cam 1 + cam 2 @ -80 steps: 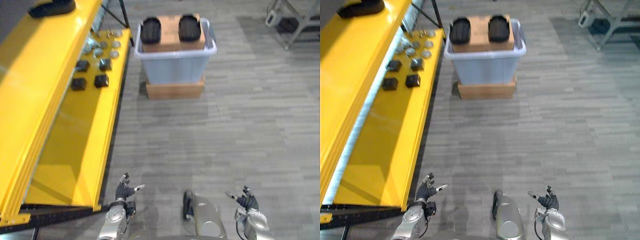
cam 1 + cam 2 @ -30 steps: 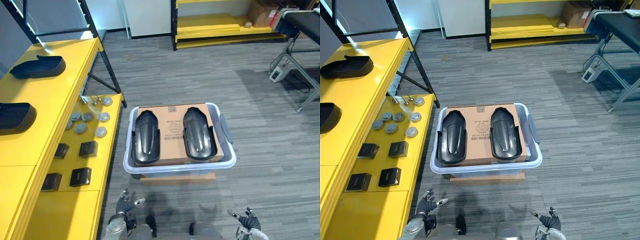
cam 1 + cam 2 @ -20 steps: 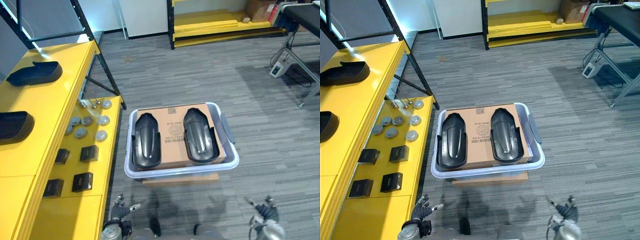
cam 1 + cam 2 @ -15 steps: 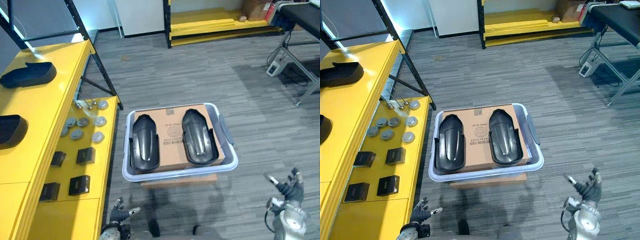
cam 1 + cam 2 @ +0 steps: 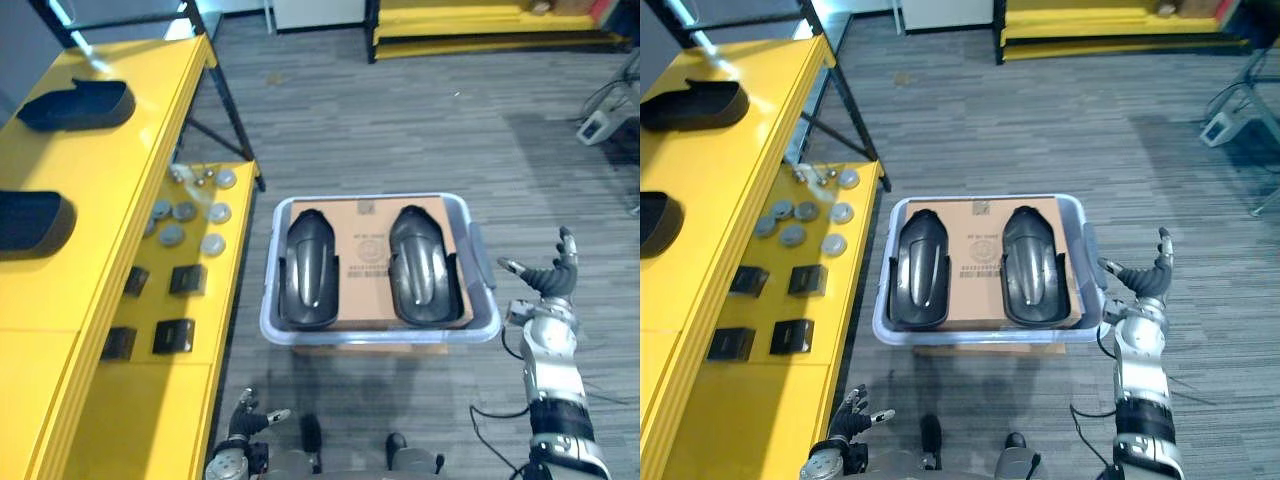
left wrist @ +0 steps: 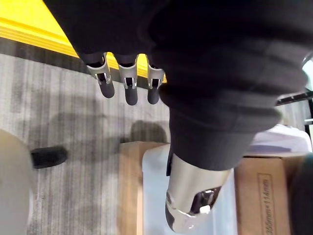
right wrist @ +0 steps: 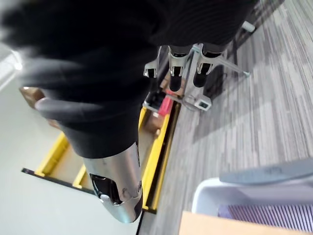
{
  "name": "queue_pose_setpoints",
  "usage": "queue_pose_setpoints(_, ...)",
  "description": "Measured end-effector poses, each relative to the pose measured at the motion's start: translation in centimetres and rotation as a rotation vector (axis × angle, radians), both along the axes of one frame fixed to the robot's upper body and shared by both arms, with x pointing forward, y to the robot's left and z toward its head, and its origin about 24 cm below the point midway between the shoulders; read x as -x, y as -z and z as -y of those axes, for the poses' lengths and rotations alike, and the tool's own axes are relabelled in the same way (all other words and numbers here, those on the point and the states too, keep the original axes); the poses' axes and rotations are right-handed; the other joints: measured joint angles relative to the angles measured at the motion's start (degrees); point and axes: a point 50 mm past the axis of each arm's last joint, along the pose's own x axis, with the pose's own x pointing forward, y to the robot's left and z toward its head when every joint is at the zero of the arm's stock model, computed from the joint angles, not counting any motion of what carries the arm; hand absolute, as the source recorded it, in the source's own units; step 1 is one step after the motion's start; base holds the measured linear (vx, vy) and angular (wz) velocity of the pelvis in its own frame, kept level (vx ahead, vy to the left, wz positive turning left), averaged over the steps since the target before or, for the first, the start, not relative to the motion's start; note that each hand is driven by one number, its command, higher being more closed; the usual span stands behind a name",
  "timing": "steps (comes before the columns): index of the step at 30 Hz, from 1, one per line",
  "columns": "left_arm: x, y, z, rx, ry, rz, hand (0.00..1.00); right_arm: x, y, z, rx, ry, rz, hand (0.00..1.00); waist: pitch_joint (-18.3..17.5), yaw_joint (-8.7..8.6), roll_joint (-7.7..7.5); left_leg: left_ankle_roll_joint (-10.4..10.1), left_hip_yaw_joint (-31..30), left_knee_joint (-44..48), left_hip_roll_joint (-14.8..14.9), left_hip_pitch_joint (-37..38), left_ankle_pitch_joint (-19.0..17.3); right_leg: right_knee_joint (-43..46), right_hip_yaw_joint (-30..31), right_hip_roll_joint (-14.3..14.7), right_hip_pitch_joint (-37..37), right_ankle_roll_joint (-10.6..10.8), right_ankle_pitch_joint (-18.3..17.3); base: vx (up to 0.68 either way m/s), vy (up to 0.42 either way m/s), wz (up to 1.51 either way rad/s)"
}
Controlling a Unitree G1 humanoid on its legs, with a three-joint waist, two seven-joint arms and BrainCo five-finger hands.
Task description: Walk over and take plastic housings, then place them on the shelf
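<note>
Two black plastic housings lie on a cardboard box in a pale bin, both robot hands empty.

The pair rest lengthwise, side by side and apart, on the box at the centre of the head view. The right hand is raised at 3 o'clock just beside the bin's right end, fingers straight and spread, touching nothing. The left hand hangs low at 7 o'clock, fingers loosely apart, near the edge of the yellow shelf. From 9 to 11 o'clock, two more dark housings lie on the shelf's upper level. Small black boxes and grey discs sit on its lower level.
</note>
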Motion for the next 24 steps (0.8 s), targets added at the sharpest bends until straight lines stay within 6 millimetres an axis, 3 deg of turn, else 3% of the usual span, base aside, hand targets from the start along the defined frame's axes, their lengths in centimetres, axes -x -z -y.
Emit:
queue_pose_setpoints(6,-1.9,-0.8,1.0,0.011,0.011,0.063,0.0,-1.8,0.3,0.1,-0.048,0.01,-0.07,0.0,4.05,0.97,2.15,-0.02,-2.36,-1.74,-0.63,-2.5,3.46,0.24,-1.84,-0.5,-2.3,0.66,0.43,-0.15,0.029,0.18)
queue_pose_setpoints(9,-2.2,-1.0,1.1,0.006,0.006,0.079,0.0,-2.0,1.5,0.1,-0.107,0.027,-0.125,0.0,5.23,1.17,3.09,-0.13,-3.23,-1.84,-0.67,-3.66,3.88,0.52,-2.08,-0.38,-3.36,0.87,0.92,-0.15,0.03,0.07)
queue_pose_setpoints(10,-2.3,-1.0,1.1,0.011,-0.004,0.086,0.0,-2.2,1.3,0.1,-0.119,0.036,-0.118,1.0,5.75,1.18,3.25,-0.45,-3.28,-1.89,-0.67,-4.22,4.05,0.77,-2.02,-0.4,-4.09,0.84,1.13,-0.09,0.02,0.01)
queue_pose_setpoints(14,-3.3,-1.5,1.1,0.003,-0.013,0.119,0.0,-3.2,0.1,1.1,-0.141,0.071,-0.113,1.0,7.3,1.26,3.42,-1.02,-3.31,-2.08,-0.68,-6.2,4.8,1.05,-1.9,-0.46,-6.18,0.71,1.59,-0.09,0.011,-0.01)
queue_pose_setpoints(19,-4.2,-1.9,1.7,0.011,0.013,0.142,0.0,-3.4,-1.1,2.7,-0.154,0.129,-0.103,1.0,8.15,1.29,3.51,-0.19,-3.3,-1.88,-0.76,-7.12,5.81,0.98,-1.84,-0.48,-7.11,1.05,2.07,0.03,-0.017,-0.01)
queue_pose_setpoints(24,-4.7,-2.1,1.9,0.02,0.016,0.157,0.0,-3.6,-1.5,2.9,-0.148,0.128,-0.088,1.0,8.16,1.04,3.47,-0.2,-3.32,-1.86,-0.54,-6.89,5.82,0.97,-1.77,-0.24,-6.97,0.93,2.01,0.07,-0.051,-0.03)
